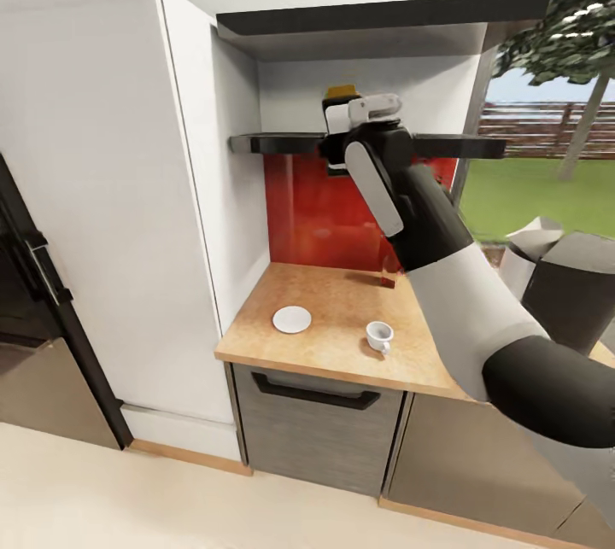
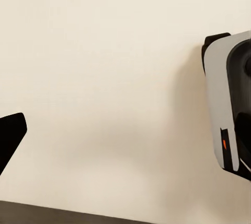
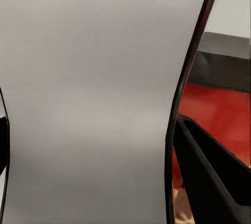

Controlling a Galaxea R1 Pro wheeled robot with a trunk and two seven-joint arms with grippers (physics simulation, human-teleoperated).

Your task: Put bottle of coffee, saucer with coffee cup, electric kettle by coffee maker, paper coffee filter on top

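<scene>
– Where's the right end effector [image 1: 342, 109]?
– Raised to the dark shelf [image 1: 273, 143] above the red backsplash [image 1: 320, 216], by a brown-topped object; whether it's apart or clamped, I cannot tell.
– And on the worktop [image 1: 333, 335]?
– The saucer [image 1: 292, 319] lies flat, with the coffee cup [image 1: 379, 335] upright nearby, apart from it.

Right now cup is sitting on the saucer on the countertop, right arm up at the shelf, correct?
Not quite. In the head view the coffee cup stands on the bare countertop, apart from the saucer. The right arm is raised to the shelf as you said.
</scene>
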